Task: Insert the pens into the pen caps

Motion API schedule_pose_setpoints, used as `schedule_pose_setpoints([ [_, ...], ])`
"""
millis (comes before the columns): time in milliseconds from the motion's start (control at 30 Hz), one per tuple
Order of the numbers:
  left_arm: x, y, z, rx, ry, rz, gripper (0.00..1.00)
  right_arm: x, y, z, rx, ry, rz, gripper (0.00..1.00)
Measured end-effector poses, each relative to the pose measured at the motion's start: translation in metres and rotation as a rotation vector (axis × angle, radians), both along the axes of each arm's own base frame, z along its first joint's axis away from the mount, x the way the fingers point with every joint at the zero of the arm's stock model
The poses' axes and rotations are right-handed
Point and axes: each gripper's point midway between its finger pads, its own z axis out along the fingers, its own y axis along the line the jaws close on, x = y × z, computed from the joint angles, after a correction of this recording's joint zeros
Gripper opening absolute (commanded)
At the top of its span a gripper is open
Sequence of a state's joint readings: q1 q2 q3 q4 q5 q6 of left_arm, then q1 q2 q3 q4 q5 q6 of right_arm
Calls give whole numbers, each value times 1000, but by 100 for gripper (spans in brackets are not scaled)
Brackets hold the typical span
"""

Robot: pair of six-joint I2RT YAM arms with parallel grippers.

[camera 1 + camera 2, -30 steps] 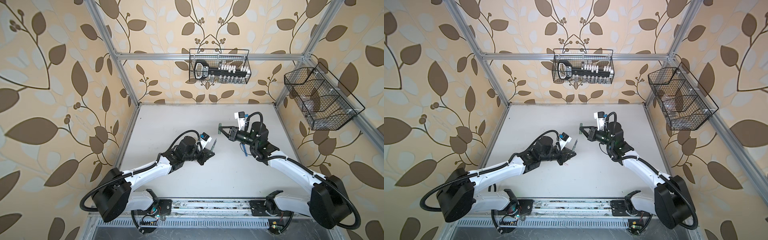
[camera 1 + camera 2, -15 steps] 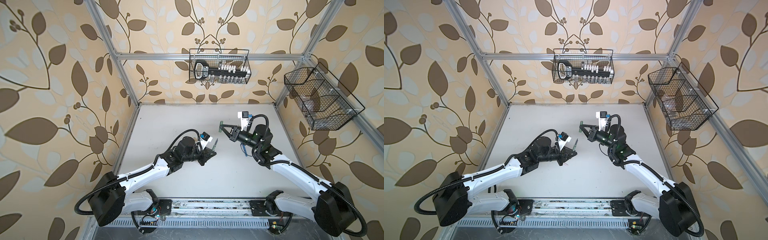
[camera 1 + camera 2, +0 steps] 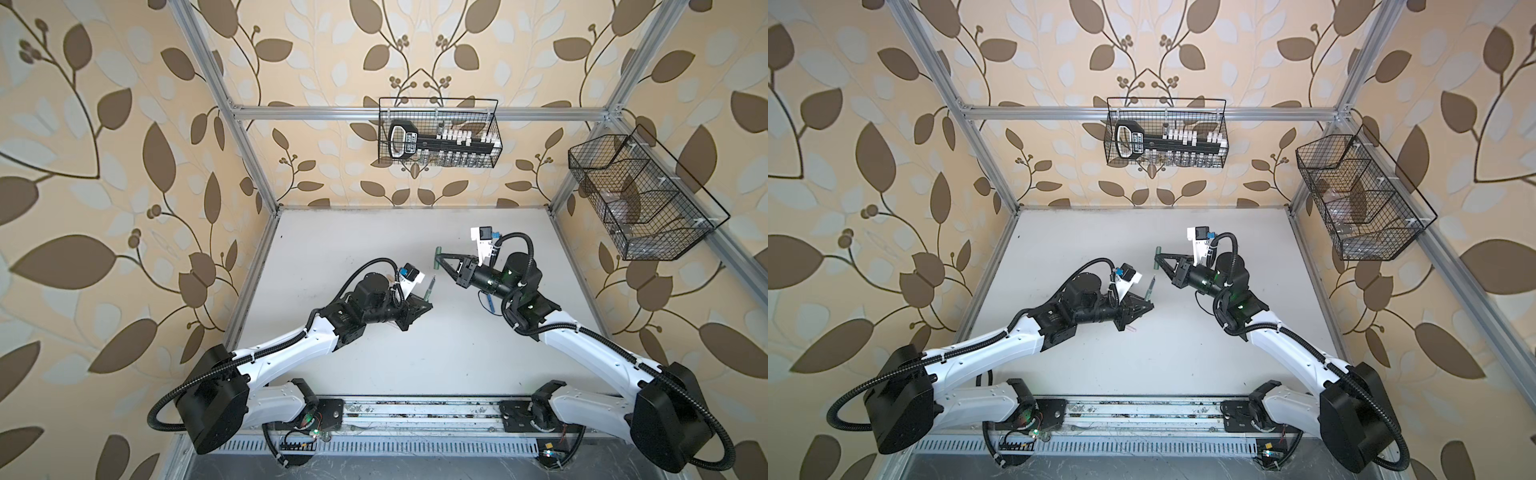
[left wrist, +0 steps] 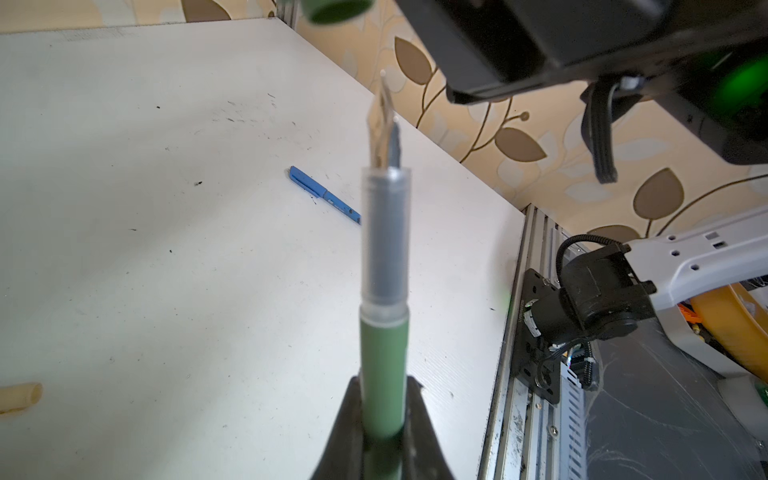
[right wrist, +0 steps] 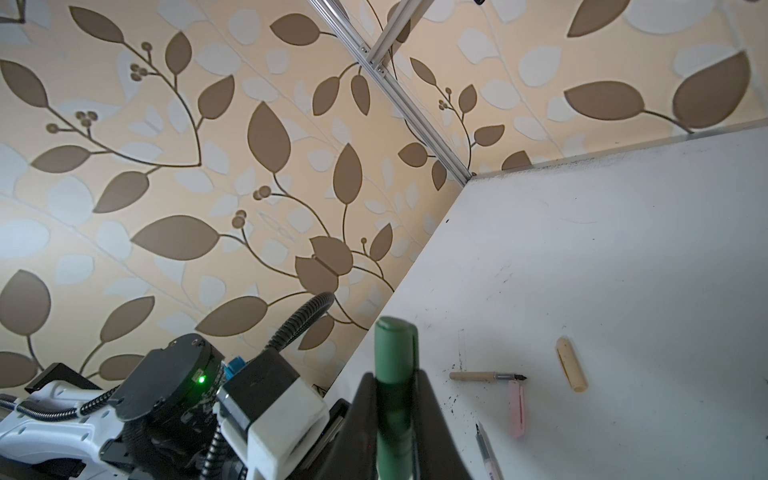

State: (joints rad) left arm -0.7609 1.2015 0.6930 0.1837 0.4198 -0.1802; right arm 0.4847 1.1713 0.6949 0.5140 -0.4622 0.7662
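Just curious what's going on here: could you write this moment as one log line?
left gripper: shut on green pen, nib bare | right gripper: shut on green cap | pen and cap: apart, not yet joined

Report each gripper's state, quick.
Left gripper: shut on the green pen.
Right gripper: shut on the green cap.

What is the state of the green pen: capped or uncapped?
Uncapped. The left gripper holds the green pen, nib bare; the green cap is apart, in the right gripper.
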Motion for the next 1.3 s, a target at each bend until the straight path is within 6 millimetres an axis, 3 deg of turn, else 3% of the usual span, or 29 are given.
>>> schedule_pose_setpoints([
  [467,-1,1,5,-10,-10,0,3,-5,4,0,13,-16,14,15],
  [800,-1,1,6,-11,-12,1,3,-13,5,-16,17,11,20,14],
  [1300,1,-1,16,-26,-28,0,3,-14,-7,1,57,-40,-16,14],
])
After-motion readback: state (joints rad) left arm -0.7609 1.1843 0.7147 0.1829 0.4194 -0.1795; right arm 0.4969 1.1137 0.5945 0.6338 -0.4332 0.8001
